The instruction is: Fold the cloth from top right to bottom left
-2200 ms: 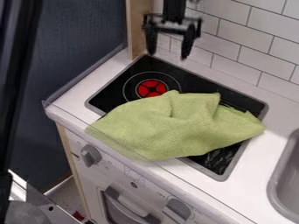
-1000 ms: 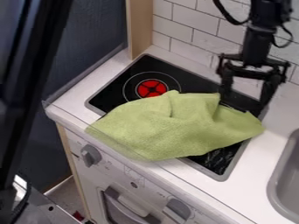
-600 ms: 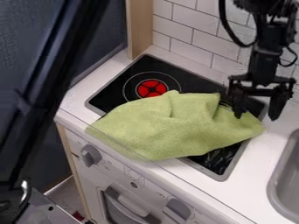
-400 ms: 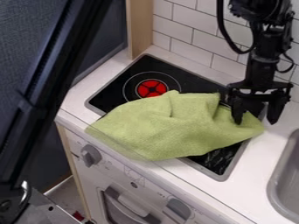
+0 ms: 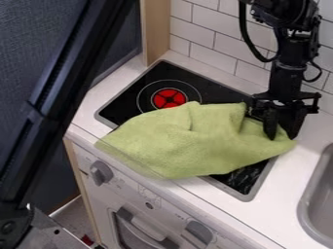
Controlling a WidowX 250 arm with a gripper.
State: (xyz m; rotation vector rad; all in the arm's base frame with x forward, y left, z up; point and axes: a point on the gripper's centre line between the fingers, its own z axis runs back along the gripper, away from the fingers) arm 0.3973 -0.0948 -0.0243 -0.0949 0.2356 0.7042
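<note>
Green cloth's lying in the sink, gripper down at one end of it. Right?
Not in the sink: the camera view shows the green cloth lying across the stovetop. The gripper is down at one end of it, correct.

So I had the black stovetop [image 5: 133, 87] with its red burner [image 5: 169, 98] set in a white counter [image 5: 286, 182], gray sink [image 5: 317, 199] off to the right, white tiles [image 5: 209, 39] behind, plus a couple of gray knobs [image 5: 101, 172] on the front, above an oven door [image 5: 139, 231].

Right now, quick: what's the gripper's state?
Gripper: open, jaws apart at the green cloth's right-hand end; whether they pinch it cannot be told.
</note>
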